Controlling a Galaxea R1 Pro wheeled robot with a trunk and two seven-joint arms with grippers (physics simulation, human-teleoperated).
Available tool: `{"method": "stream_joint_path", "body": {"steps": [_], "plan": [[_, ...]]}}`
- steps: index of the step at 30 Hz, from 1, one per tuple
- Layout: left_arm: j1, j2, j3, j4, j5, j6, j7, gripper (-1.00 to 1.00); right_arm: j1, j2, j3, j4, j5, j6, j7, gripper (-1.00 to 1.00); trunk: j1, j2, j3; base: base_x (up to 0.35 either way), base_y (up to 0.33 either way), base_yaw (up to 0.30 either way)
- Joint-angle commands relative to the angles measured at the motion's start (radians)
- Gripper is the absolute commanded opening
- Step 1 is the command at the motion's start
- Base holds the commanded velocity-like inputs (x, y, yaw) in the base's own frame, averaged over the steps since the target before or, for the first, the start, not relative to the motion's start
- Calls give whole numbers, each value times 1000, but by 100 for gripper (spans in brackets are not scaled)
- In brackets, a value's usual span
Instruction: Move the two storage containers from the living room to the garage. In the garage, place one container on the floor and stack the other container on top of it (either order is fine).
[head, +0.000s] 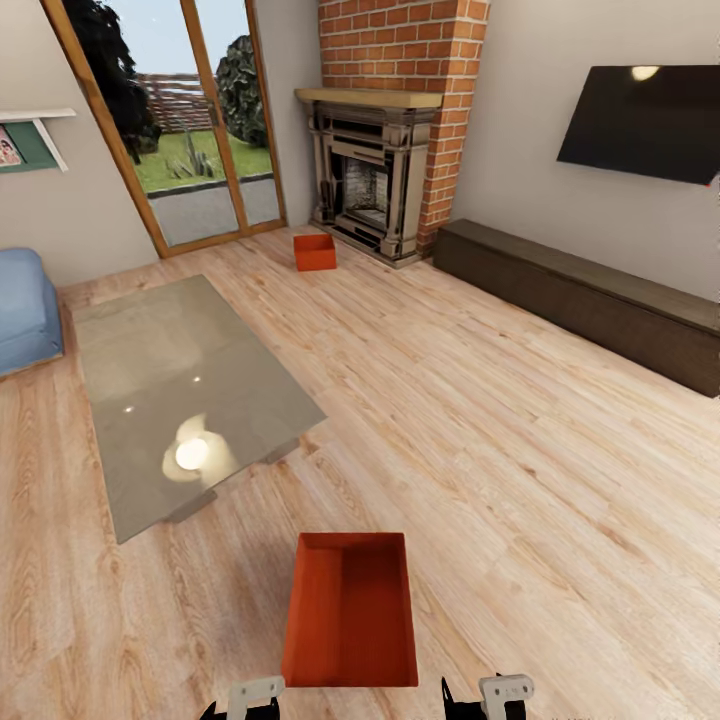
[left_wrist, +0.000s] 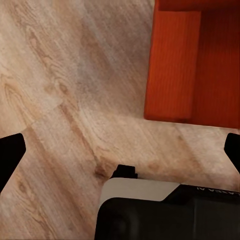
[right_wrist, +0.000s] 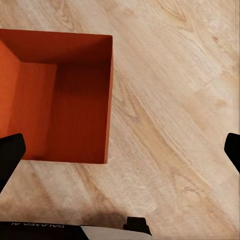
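Note:
One orange-red storage container (head: 350, 610) stands open-topped on the light wood-plank living room floor right in front of me, between my two arms. Its ribbed inside shows in the left wrist view (left_wrist: 192, 65), and also in the right wrist view (right_wrist: 55, 95). The second storage container (head: 314, 252) sits far off on the planks beside the fireplace. My left gripper (left_wrist: 120, 150) hangs open over bare planks just left of the near container. My right gripper (right_wrist: 120, 152) hangs open just to its right. Both hold nothing. Their bodies peek in at the head view's lower edge, left (head: 245, 698) and right (head: 497, 693).
A low glass coffee table (head: 190, 390) stands ahead left, with a blue sofa (head: 25, 310) to its left. The brick fireplace (head: 370, 180) and wood-framed glass doors (head: 180, 130) close the far side. A long dark cabinet (head: 590, 295) runs along the right wall under a TV (head: 645, 120).

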Motion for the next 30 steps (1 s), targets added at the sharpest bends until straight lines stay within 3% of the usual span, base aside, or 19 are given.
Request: {"method": "stream_joint_path", "body": {"steps": [1,19,26,30], "plan": [[-1,1,-5,0,7,-2,7,100,0,0,1,0,10,-1,-6,100,0,-2,-1,0,0,-46],[-1,1,-9,-6,6,-2,10,100,0,1,7,-6,13,0,-8,100,0,-2,-17,0,0,-4],[-1,2,-12,-156,-1,23,9,100,0,0,7,-102,12,12,-10,100,0,-2,-26,0,0,0],[-1,3,-14,-304,-1,146,7,100,-25,0,7,-167,10,116,-9,100,0,-2,-27,0,0,0]]}}
